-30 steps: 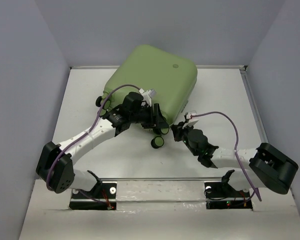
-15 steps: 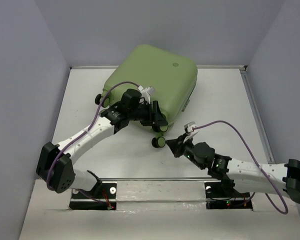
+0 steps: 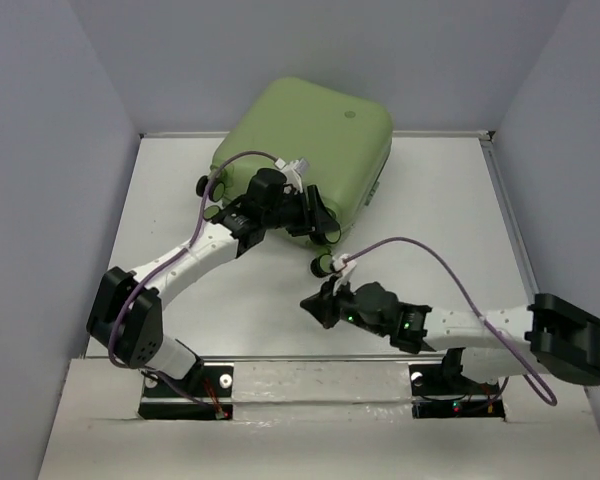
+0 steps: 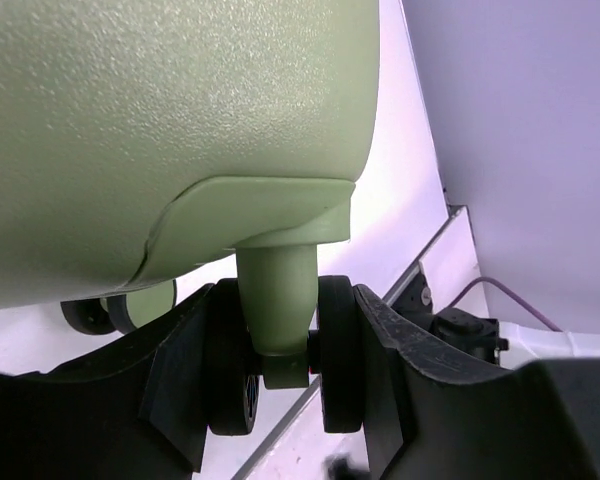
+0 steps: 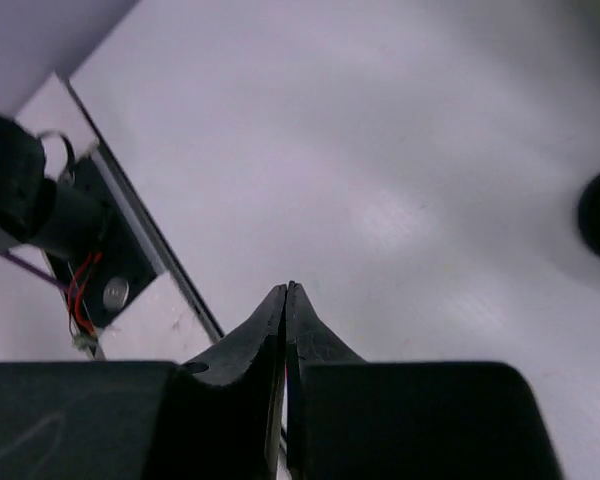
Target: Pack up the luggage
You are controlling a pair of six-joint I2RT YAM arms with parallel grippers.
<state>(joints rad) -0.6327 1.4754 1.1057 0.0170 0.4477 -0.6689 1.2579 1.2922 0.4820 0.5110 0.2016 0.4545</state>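
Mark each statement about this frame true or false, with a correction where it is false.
1. The luggage is closed. True.
2. The left gripper has one caster wheel of the luggage between its fingers. True.
3. The right gripper is wide open. False: its jaws are shut together and hold nothing.
4. The right gripper touches the luggage. False: it hovers over the table, apart from the luggage.
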